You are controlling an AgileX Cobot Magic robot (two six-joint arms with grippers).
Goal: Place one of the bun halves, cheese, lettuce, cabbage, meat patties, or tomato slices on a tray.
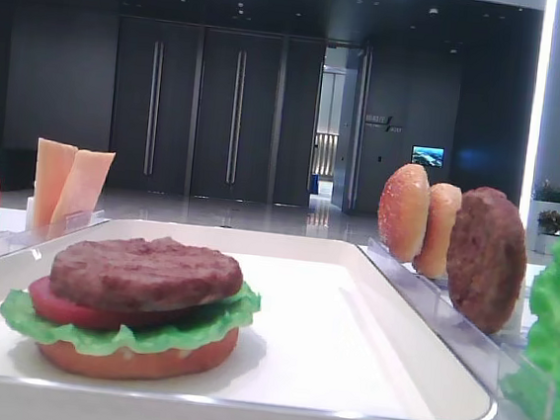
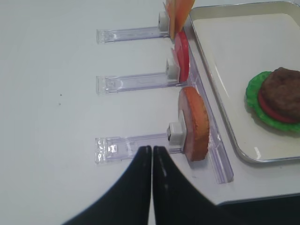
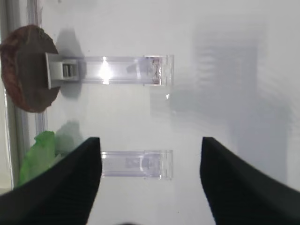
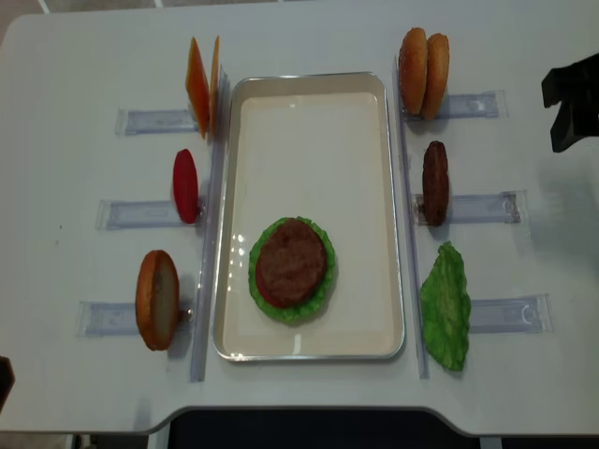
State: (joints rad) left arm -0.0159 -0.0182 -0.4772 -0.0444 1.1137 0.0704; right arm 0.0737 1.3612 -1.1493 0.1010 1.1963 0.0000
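The white tray (image 4: 394,187) holds a stack: a meat patty (image 4: 292,260) on a tomato slice (image 1: 57,306), lettuce (image 1: 134,337) and a flat bun base (image 1: 141,361). Left of the tray stand cheese (image 4: 201,79), a tomato slice (image 4: 185,185) and a bun half (image 4: 156,299). Right of it stand two bun halves (image 4: 423,73), a patty (image 4: 435,182) and lettuce (image 4: 445,304). My left gripper (image 2: 151,149) is shut and empty, well to the left of that bun half (image 2: 194,124). My right gripper (image 3: 151,140) hangs open over bare table, right of the patty (image 3: 28,68).
Clear plastic racks (image 4: 477,206) stick out from both sides of the tray and hold the upright pieces. The table's front edge (image 4: 309,409) runs close below the tray. The right arm (image 4: 571,98) shows at the far right edge of the overhead view.
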